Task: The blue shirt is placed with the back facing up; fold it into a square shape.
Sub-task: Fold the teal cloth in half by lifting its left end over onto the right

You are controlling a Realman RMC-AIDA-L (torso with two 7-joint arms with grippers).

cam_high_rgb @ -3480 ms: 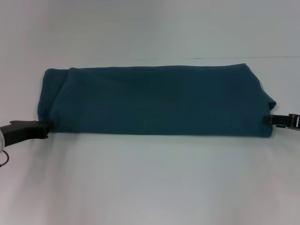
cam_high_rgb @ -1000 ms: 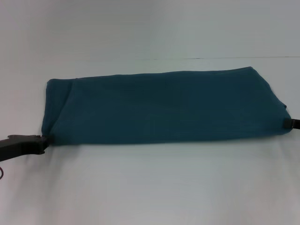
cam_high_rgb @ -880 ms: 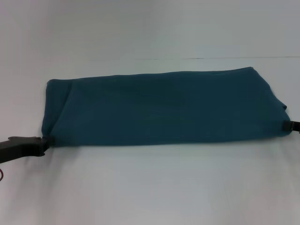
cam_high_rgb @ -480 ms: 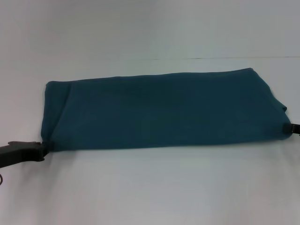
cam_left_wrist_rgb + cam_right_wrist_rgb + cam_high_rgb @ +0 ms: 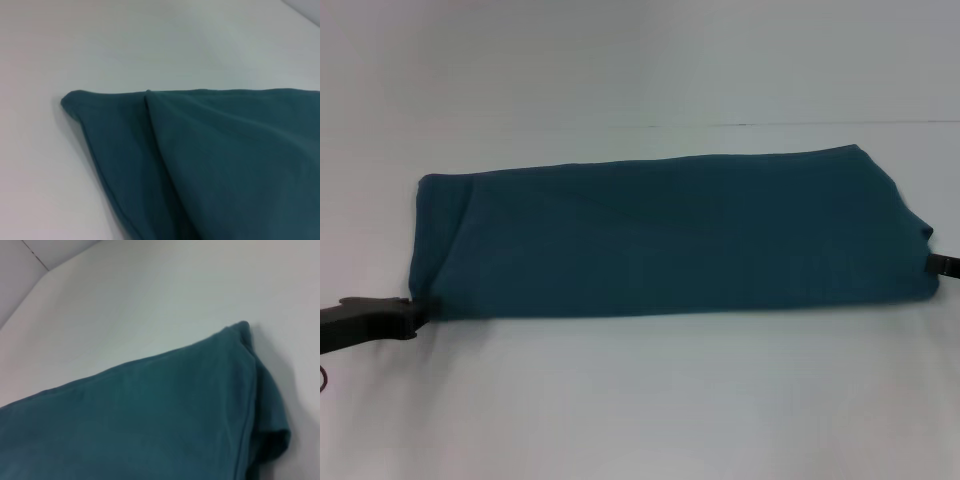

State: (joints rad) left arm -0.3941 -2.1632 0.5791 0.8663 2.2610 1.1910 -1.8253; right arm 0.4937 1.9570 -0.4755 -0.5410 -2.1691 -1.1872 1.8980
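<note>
The shirt (image 5: pixel 670 235) lay on the white table (image 5: pixel 640 400) as a long band, folded lengthwise, running from the robot's left to its right across the middle of the head view. Its far edge rose a little toward the right side, and its near edge was almost straight. The right end showed a small rounded fold sticking out near the corner.

The left gripper (image 5: pixel 412 310) was at the near left corner of the shirt, low at the table, with its black body reaching in from the left edge of the view. Its tip touched the cloth at that corner, but I could not tell how far its fingers were apart, or whether they had hold of the fabric.

The right gripper (image 5: pixel 934 264) was at the near right corner of the shirt, and only a small black part of it showed at the right edge of the view. It met the cloth there; I could not tell the state of its fingers either.

The left wrist view showed the shirt (image 5: pixel 210 160) with one layer lying over another and a rounded corner resting on the table. The right wrist view showed the shirt (image 5: pixel 150 420) with a curled fold at its end.
</note>
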